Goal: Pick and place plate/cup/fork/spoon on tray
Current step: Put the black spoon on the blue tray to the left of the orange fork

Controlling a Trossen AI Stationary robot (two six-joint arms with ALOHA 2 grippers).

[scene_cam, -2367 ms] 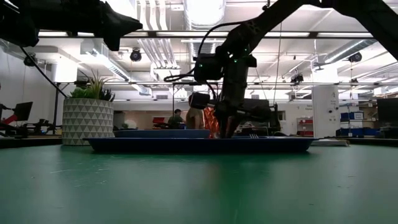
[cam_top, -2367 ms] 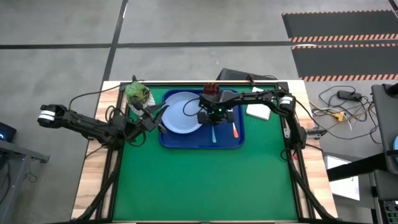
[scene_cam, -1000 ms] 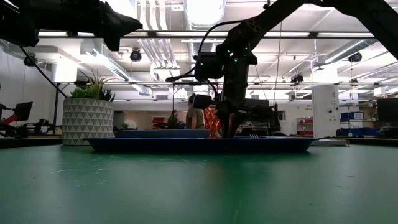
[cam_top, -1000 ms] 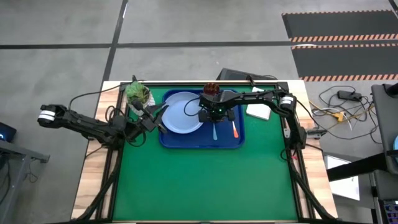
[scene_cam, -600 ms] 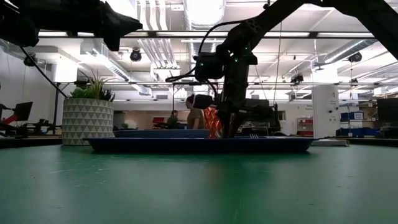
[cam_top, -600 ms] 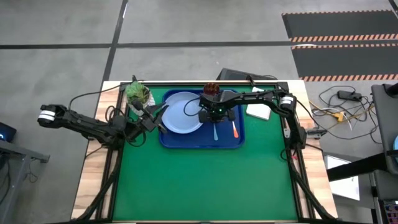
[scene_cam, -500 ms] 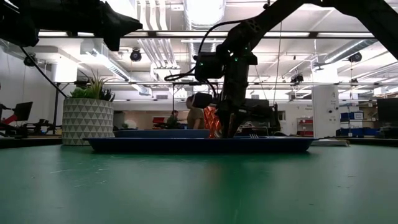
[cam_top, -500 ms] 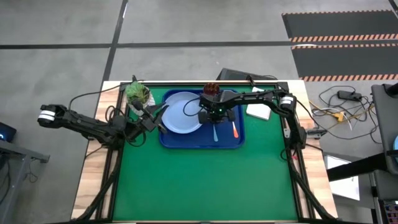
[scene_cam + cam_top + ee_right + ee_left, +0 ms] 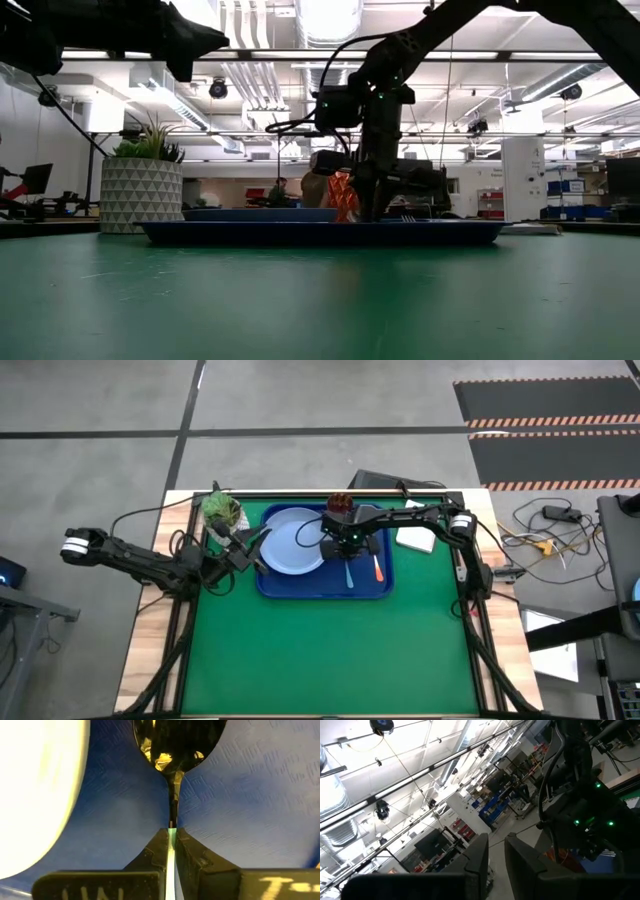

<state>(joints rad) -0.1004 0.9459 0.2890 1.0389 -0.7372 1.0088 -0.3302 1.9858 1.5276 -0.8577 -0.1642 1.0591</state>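
Dark fingers of the right gripper (image 9: pixel 171 851) pinch the spoon (image 9: pixel 172 750) by its neck, low over the blue tray (image 9: pixel 300 586) floor beside the plate (image 9: pixel 292 541). With the plate by the tray's left edge, the cup (image 9: pixel 341 505) at its far edge and the fork (image 9: pixel 377 568) toward its right edge, only letting go of the spoon seems left. Room is tight between plate and fork, so a straight lift looks safest; the left gripper (image 9: pixel 492 855), nearly closed and empty, waits off the tray's left edge.

tray (image 9: pixel 322 588) dark blue | plate (image 9: pixel 292 541) pale blue | fork (image 9: pixel 378 568) handle orange | mat (image 9: pixel 330 652) green | pot (image 9: pixel 139 195) white, triangle-patterned
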